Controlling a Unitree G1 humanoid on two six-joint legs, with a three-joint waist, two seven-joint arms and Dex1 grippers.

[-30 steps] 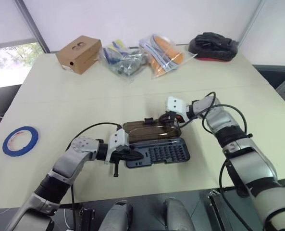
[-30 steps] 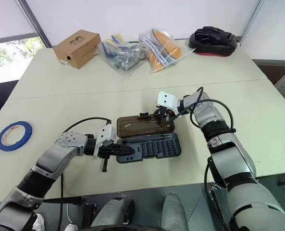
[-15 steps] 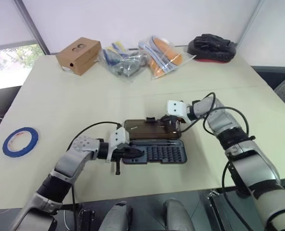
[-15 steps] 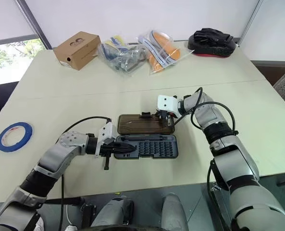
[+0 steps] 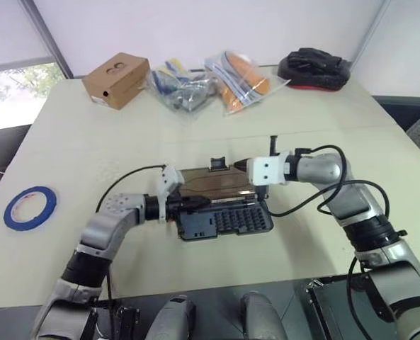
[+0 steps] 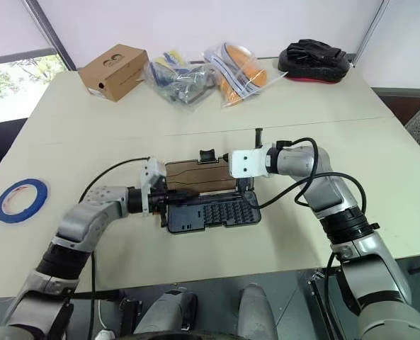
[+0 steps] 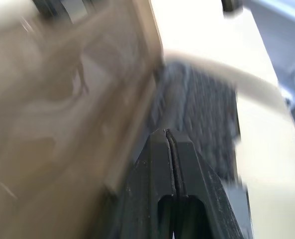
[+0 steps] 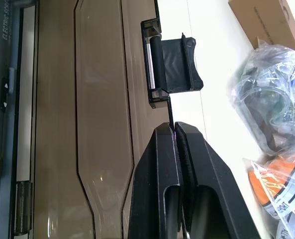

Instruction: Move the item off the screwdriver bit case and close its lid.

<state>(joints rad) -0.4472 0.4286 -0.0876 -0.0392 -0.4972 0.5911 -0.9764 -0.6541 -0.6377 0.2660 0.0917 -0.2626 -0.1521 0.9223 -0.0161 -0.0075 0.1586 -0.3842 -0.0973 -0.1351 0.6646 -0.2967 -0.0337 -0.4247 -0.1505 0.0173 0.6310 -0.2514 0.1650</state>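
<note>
The screwdriver bit case (image 5: 227, 221) lies mid-table, its dark grey tray showing rows of bits. The smoky-brown lid (image 5: 208, 184) stands slanted up from the tray's far side, with its black catch (image 5: 217, 163) at the top edge. My right gripper (image 8: 173, 125) is shut, and its tips meet the lid's free edge just beside the catch (image 8: 169, 69). Whether it pinches that edge I cannot tell. My left gripper (image 7: 168, 132) is shut and level at the case's left end, where lid and tray meet. The item is out of view.
Along the table's far edge sit a brown cardboard box (image 5: 116, 79), two clear plastic bags (image 5: 185, 88) of small goods, and a black glove on a red pad (image 5: 314, 69). A blue tape roll (image 5: 30, 207) lies at the far left. The case is close to the table's front edge.
The lid has swung up from flat on the table to a slant over the tray, and the right gripper rose with its edge. The left gripper moved up along the case's left end.
</note>
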